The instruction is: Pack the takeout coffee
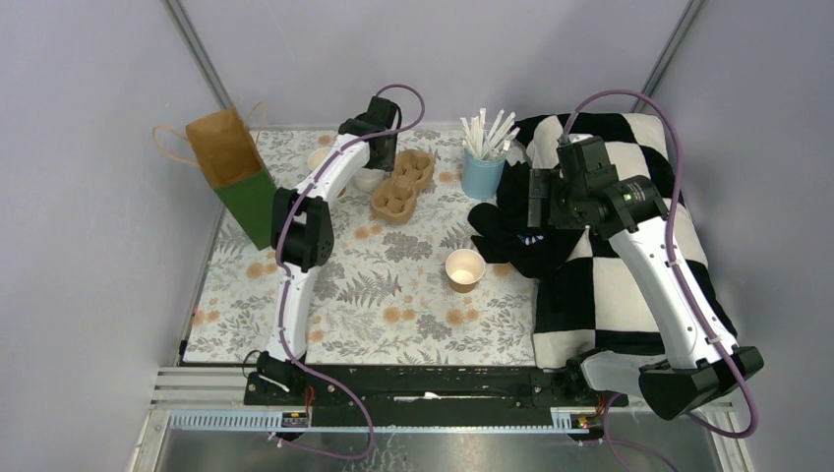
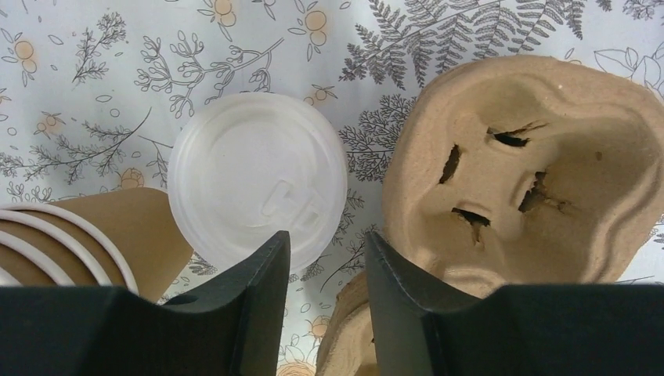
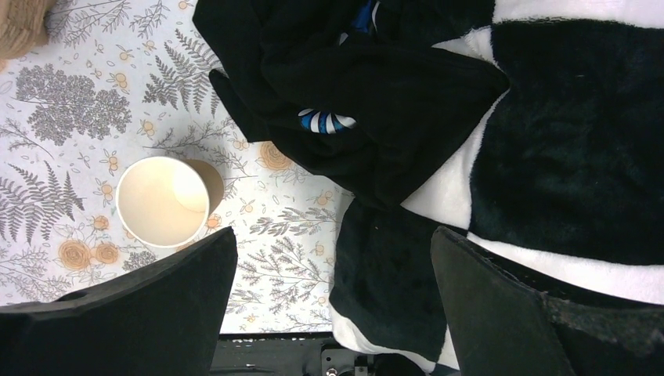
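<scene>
Floral tablecloth (image 1: 393, 295), grey walls (image 1: 89, 246), checkered blanket (image 1: 610, 285) right; left gripper (image 2: 326, 243) half-spread, empty, beside white lid (image 2: 258, 176); right gripper (image 3: 333, 235) spread wide, empty.

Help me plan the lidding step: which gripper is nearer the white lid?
Left. The left gripper sits right by the white lid, beside the cup carrier. The right gripper is across the table, by the checkered blanket and the open cup.

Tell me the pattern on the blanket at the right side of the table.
Large black-and-white checks on the blanket, seen best in the top external view.
</scene>
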Action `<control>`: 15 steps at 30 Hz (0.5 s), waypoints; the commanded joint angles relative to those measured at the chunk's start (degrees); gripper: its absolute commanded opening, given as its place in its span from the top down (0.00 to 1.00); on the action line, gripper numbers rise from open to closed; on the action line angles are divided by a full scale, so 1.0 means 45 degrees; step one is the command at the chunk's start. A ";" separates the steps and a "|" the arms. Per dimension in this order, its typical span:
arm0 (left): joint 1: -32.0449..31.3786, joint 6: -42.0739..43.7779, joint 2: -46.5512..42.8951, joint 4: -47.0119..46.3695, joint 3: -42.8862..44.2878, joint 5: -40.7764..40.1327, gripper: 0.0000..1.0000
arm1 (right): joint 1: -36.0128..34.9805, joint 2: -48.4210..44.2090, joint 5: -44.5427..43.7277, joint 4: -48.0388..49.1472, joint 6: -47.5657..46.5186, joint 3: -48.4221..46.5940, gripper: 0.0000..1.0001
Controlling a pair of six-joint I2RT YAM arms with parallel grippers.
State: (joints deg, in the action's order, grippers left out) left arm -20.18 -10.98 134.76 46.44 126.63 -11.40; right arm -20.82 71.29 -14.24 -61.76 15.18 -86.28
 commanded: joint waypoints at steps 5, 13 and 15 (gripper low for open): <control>-0.0065 0.0688 -0.0341 -0.0467 0.0144 -0.0332 0.64 | 0.0056 0.0394 0.0111 0.0474 -0.0390 -0.0530 0.00; -0.0084 0.0837 -0.0007 -0.0602 0.0366 -0.0097 0.66 | 0.0047 0.0418 0.0160 0.0528 -0.0365 -0.0495 0.00; -0.0077 0.0875 0.0097 -0.0599 0.0445 -0.0093 0.68 | 0.0047 0.0388 0.0157 0.0511 -0.0361 -0.0485 0.00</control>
State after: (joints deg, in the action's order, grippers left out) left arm -20.62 -8.32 134.76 46.06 126.65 -11.84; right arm -20.82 73.36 -13.89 -60.49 14.15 -86.39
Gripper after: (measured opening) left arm 0.335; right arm 0.994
